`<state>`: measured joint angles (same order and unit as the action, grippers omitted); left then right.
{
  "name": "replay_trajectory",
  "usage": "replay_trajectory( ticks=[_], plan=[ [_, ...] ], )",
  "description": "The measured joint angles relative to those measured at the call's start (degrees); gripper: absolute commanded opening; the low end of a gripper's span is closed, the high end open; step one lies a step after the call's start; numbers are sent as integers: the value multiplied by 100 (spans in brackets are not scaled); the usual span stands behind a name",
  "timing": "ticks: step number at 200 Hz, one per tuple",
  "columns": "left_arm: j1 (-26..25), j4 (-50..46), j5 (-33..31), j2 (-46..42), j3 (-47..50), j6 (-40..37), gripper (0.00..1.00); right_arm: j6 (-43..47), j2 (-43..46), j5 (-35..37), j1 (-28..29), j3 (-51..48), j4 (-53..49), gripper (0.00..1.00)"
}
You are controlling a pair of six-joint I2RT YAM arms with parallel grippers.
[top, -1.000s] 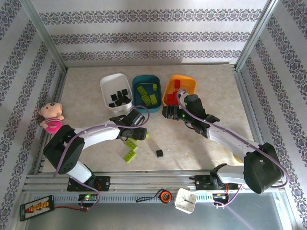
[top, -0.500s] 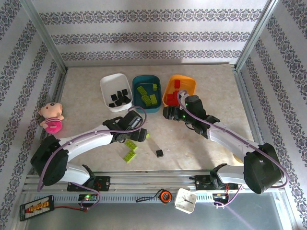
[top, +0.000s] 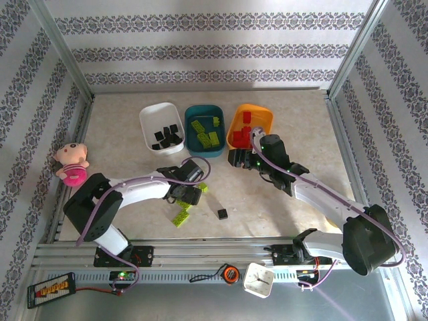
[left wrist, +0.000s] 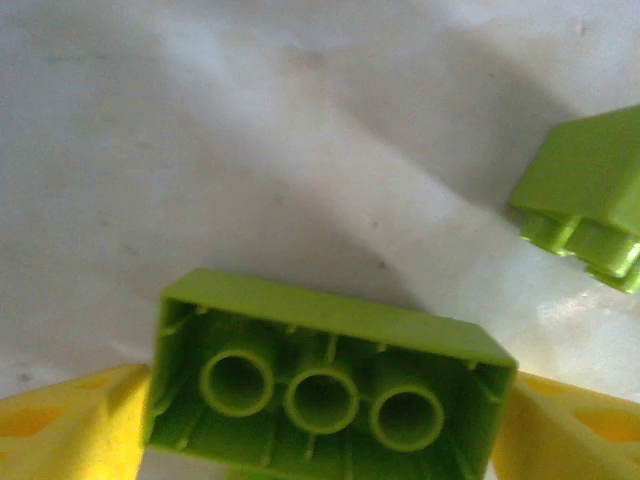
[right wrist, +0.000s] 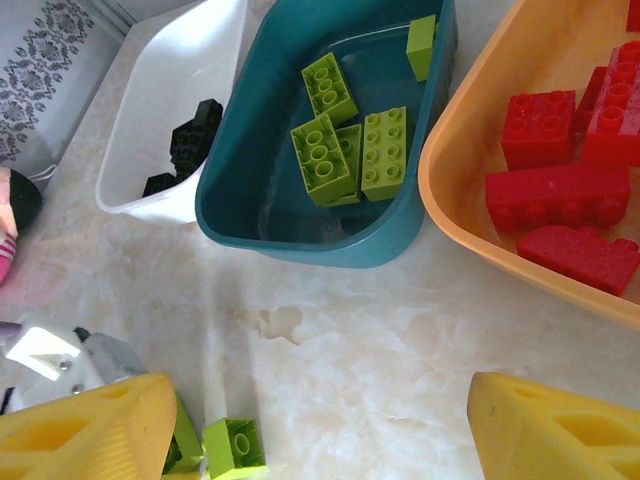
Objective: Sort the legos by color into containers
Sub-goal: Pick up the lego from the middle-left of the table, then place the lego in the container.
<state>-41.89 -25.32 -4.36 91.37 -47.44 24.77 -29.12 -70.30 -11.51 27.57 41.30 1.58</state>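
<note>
Left hand (left wrist: 325, 425) closing on green brick (left wrist: 330, 380) by short ends, down at counter (left wrist: 200, 150). My worry: only fingertips will hold, brick can twist out before teal tub (right wrist: 330, 245). Right hand (right wrist: 322, 400) released, empty.

Yellow fingers (left wrist: 70, 430) flank a lime green brick (left wrist: 325, 390). The white tub (top: 147, 114) holds black legos (top: 167, 136), the dark teal tub (top: 204, 107) lime legos (top: 207, 137), the orange tub (top: 261, 117) red legos (top: 242, 136). Purple floral stripes band the white walls (top: 214, 51).

White-and-black left arm (top: 137, 188) stretched low toward centre; yellow-fingered left gripper (left wrist: 320, 425) closing on both ends of lime green plastic brick (left wrist: 325, 370). Matching right arm (top: 321, 197) reaching forward-left; right gripper (right wrist: 320, 440) spread wide, empty.
</note>
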Motion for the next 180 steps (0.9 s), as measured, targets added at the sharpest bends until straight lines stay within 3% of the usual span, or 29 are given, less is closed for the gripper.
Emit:
replay_trajectory(
  ticks=[51, 86, 118, 180],
  plan=[
    [2, 7, 92, -11, -105, -94, 53, -17, 55, 2, -85, -61, 13, 77],
    [52, -136, 94, -310, -717, -153, 53, -61, 122, 2, -85, -92, 22, 77],
    [553, -81, 243, -321, -1923, -243, 54, -98, 190, -2, -85, -177, 50, 77],
    [1329, 90, 382, 1871, -4096, -354, 54, -129, 273, -79, -85, -492, 55, 77]
  ],
)
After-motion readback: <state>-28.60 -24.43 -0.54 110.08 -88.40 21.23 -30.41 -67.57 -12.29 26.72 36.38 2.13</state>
